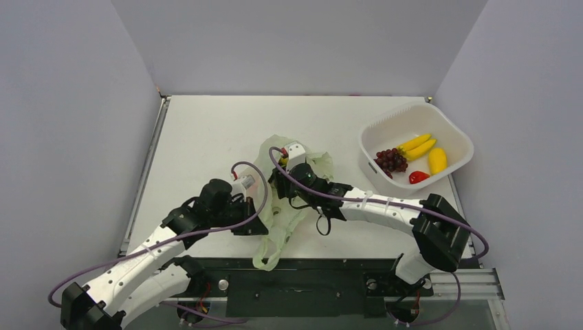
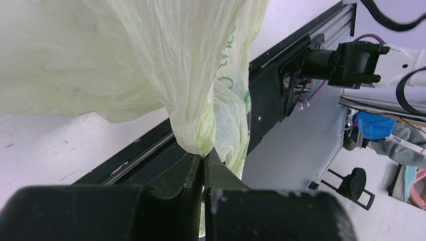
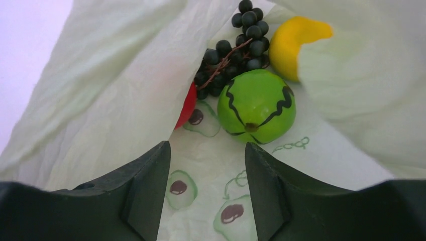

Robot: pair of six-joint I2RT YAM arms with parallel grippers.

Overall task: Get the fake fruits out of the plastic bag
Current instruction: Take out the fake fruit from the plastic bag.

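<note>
The left pincer (image 2: 204, 158) is clamped tight on a gathered, twisted fold of the plastic bag (image 2: 125, 60), its two dark fingers pressed together with the film bunched between them and rising up out of the grip. The right pincer (image 3: 207, 148) is pushed into the bag's mouth with its jaws standing partly apart and nothing between them.

Just ahead of its fingertips lies the green fruit (image 3: 256, 108). It is round and glossy, bright lime in colour, with dark wavy stripes running to a small brown stem spot. To its left is the red fruit (image 3: 189, 105), of which only a shiny sliver shows past a fold of film. Behind them lie a dark grape bunch (image 3: 236, 45) on a brown stalk and a curved yellow fruit (image 3: 294, 42), half veiled by the bag wall.

The bag is thin, crinkled and pale green, see-through enough that colours glow through it. It is printed with green-outlined avocado shapes with brown pits. It lies mid-tabletop (image 1: 206, 137) between the two arms, with a loop handle trailing toward the near edge.

Well apart at the right rear stands a white basket (image 1: 412, 113). It holds bananas (image 1: 418, 146), another grape cluster, a yellow piece and a red one.
</note>
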